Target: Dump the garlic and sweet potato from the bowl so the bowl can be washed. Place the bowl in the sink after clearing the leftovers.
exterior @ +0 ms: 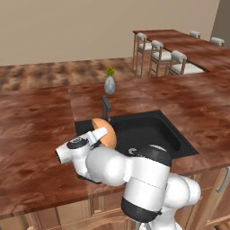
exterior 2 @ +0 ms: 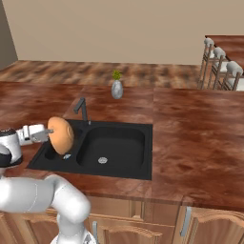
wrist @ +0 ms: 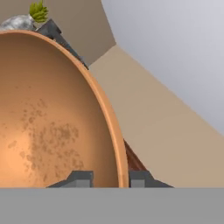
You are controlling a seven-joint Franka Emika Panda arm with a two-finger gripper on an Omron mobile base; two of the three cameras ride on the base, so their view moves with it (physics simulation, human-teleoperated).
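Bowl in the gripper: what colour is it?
Orange-tan, wood-like with darker speckles inside; the bowl shows best in the hand view.

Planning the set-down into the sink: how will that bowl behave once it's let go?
The bowl looks rigid and smooth, probably wooden, so it should keep its shape. Held tipped on edge by its rim over the sink, it may roll or rock on its rounded underside. The smooth rim could slip in the jaws.

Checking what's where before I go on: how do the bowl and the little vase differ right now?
The bowl is orange-tan, wide and shallow; the vase is grey-white, narrow and tall, with a green sprig. The bowl is tipped on its side, pinched at its rim by the gripper above the sink; the vase stands upright on the counter behind the faucet. The bowl's inside looks empty in the hand view.
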